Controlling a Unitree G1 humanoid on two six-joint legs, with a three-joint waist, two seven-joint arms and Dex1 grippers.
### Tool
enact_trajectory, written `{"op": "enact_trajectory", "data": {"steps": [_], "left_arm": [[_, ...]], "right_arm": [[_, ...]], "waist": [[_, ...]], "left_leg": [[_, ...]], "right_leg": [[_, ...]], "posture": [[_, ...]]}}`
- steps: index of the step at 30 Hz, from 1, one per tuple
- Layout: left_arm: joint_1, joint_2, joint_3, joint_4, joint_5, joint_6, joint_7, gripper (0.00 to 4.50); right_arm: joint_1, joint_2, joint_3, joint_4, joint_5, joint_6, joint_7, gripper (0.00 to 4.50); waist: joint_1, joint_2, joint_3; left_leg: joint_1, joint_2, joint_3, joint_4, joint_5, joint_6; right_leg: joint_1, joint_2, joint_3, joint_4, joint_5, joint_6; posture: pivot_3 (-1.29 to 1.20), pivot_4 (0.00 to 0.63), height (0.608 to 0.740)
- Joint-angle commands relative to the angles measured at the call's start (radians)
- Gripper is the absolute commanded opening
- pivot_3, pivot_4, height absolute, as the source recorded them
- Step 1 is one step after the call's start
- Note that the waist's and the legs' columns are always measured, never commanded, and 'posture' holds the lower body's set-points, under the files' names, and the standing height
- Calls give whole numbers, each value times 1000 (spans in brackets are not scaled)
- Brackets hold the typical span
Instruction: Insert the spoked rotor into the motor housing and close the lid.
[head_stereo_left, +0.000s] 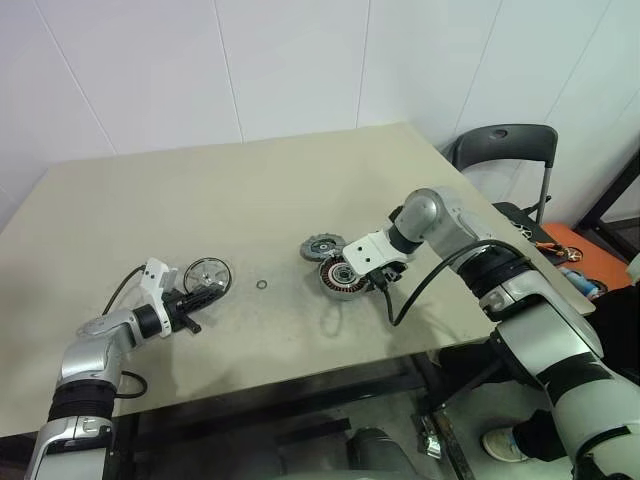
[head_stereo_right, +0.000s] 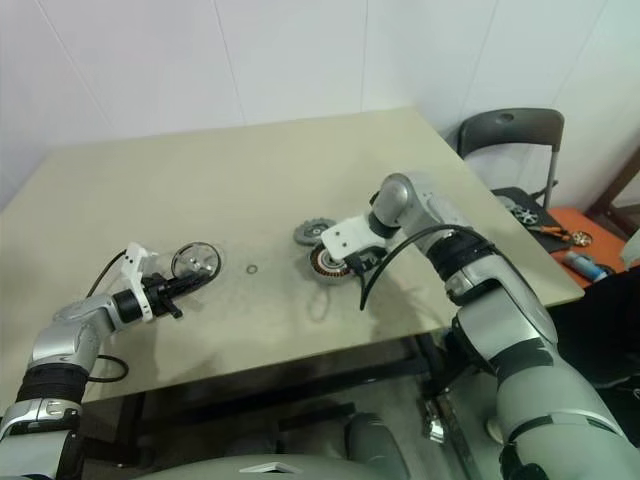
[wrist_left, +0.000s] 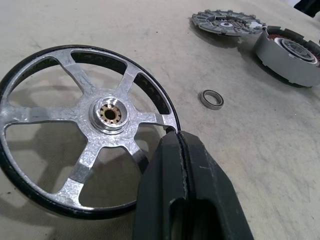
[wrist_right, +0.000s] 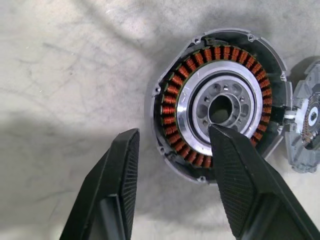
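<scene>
Left hand (wrist_left: 182, 145) is shut at the spoked rotor's (wrist_left: 82, 127) rim, low on the counter (head_stereo_left: 250, 190). Right hand (wrist_right: 172, 150), fingers spread, hovers over the motor housing (wrist_right: 220, 105); lid (head_stereo_left: 322, 247) just beside.

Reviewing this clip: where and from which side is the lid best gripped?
The lid lies flat on the table, touching the motor housing on its near side. Probably best pinch its notched rim from above, across the far and side edges, where the rim is free.
</scene>
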Motion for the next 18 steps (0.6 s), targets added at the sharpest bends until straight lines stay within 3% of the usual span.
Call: {"op": "enact_trajectory", "data": {"steps": [1,7,11,14,18], "left_arm": [[-5,9,17,-34,-7,-3,2,0],[-9,8,17,-24,-6,-6,1,0],[-17,3,16,-21,-7,-7,5,0],[-17,3,17,-27,-9,-4,5,0],[-15,8,15,-27,-4,-2,4,0]], "right_arm": [[-66,-14,-38,-50,37,5,43,2336],[-62,45,-89,-198,141,126,69,2336],[-18,242,-177,-271,209,373,-146,2336],[55,325,-181,-333,196,494,-272,2336],[100,418,-171,-269,179,583,-440,2336]], "waist": [[0,0,0],[-1,0,0],[-8,0,0],[6,-1,-1],[12,-2,-2]], "left_leg": [[0,0,0,0,0,0],[0,0,0,0,0,0],[1,1,0,-1,0,0],[1,2,-1,-1,0,0],[-1,0,-2,1,1,-2]], "right_leg": [[0,0,0,0,0,0],[0,0,0,0,0,0],[0,1,0,1,0,0],[-1,2,0,3,0,-1],[0,-1,-1,1,0,0]], "posture": [[0,0,740],[0,0,740],[0,0,740],[0,0,740],[0,0,740]]}}
